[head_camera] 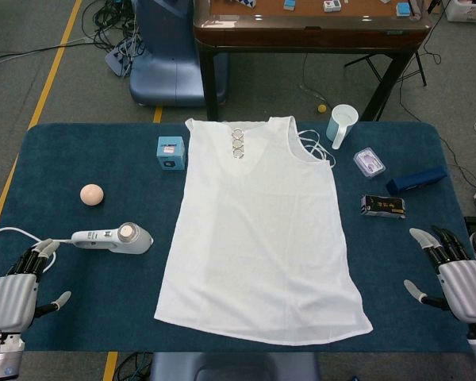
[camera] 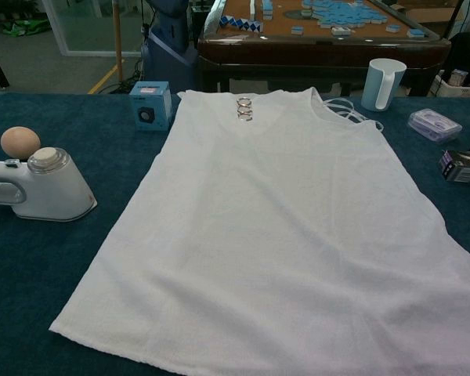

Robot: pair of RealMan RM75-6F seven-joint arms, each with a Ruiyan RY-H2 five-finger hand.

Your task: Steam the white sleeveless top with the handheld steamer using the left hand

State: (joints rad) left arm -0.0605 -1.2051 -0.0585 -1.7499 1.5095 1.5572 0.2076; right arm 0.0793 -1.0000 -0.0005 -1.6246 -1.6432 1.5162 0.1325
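Nothing of the steaming itself looks begun. The white sleeveless top (head_camera: 262, 230) lies spread flat on the dark blue surface (head_camera: 87, 317), neckline with its three metal rings (head_camera: 237, 144) pointing away from the robot, hem nearest it. The fabric looks fairly smooth already, though faint creases may be too fine to make out.

The handheld steamer (head_camera: 115, 236) rests on the surface just off the top's left edge, about level with the middle of the garment, its handle and white cord (head_camera: 16, 232) running further away from the top. No hand holds it. The left hand (head_camera: 20, 286) sits beyond the steamer's handle end, away from the top and nearer the robot, with its fingers (head_camera: 40, 252) apart and empty; their tips are close to the cord but I cannot tell whether they touch it. The right hand (head_camera: 452, 274) is well off the top's right edge near the hem corner, fingers likewise spread and holding nothing. Neither hand shows in the chest view.

So, as I judge it, every step is left: the left hand must reach the handle, close around it, lift the steamer, and pass it over the top.

Other items ring the top: a small blue box (head_camera: 171, 152) and a beige ball (head_camera: 91, 194) to its left, a white mug (head_camera: 342, 125) by its right shoulder strap.
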